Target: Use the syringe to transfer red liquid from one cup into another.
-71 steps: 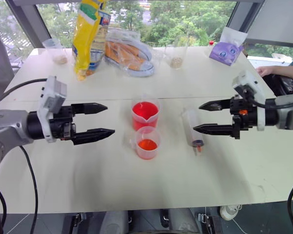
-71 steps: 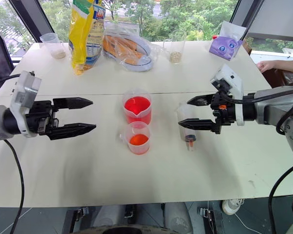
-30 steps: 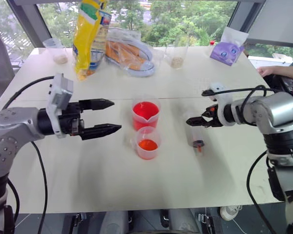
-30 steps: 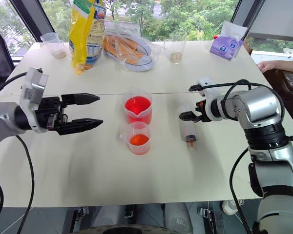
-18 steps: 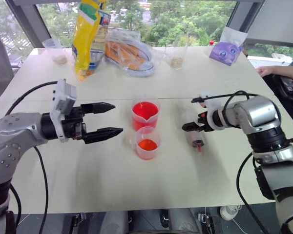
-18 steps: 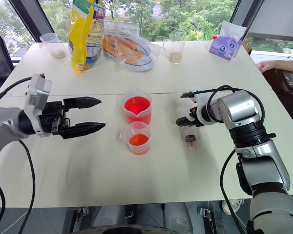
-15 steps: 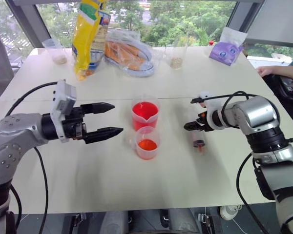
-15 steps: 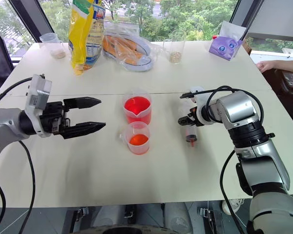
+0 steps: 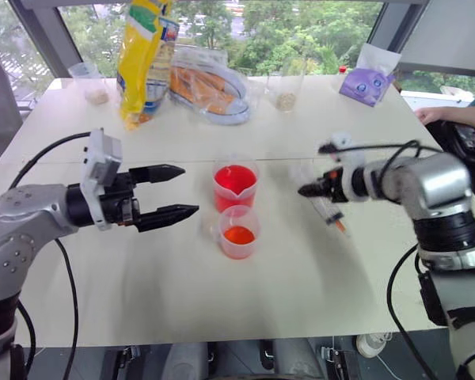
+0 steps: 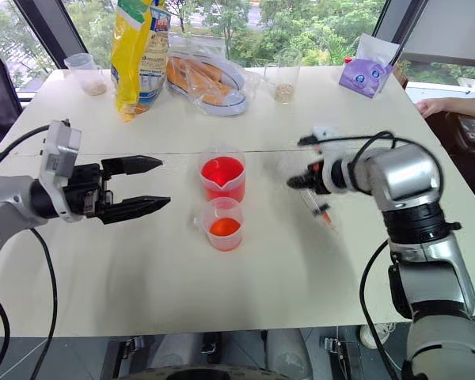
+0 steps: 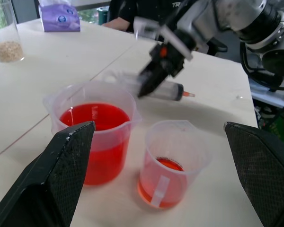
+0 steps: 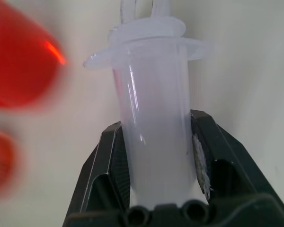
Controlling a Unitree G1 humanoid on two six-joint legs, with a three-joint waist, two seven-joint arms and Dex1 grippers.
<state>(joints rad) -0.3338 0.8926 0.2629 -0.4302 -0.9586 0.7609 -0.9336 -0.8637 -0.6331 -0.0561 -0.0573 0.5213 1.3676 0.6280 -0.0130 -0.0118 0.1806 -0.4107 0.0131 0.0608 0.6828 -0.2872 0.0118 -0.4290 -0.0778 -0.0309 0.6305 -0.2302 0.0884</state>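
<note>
The right gripper (image 12: 154,156) is clenched around the barrel of the syringe (image 10: 317,202), which hangs tilted above the table (image 9: 182,277), its orange tip pointing toward 4 o'clock. At 9 o'clock from the syringe stands the taller cup (image 9: 236,186) with red liquid (image 11: 95,118), and the shorter cup (image 9: 239,232) is just beside it at 6 o'clock. The left gripper (image 9: 174,193) hovers with its fingers spread apart, at 9 o'clock from both cups and holding nothing.

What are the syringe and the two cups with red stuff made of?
The syringe looks like cloudy, smooth plastic: light passes through its barrel and it shines in streaks. The taller cup and the shorter cup look like clear, thin plastic, since the red liquid shows through their walls. They could be glass, but the soft rims suggest plastic.
</note>
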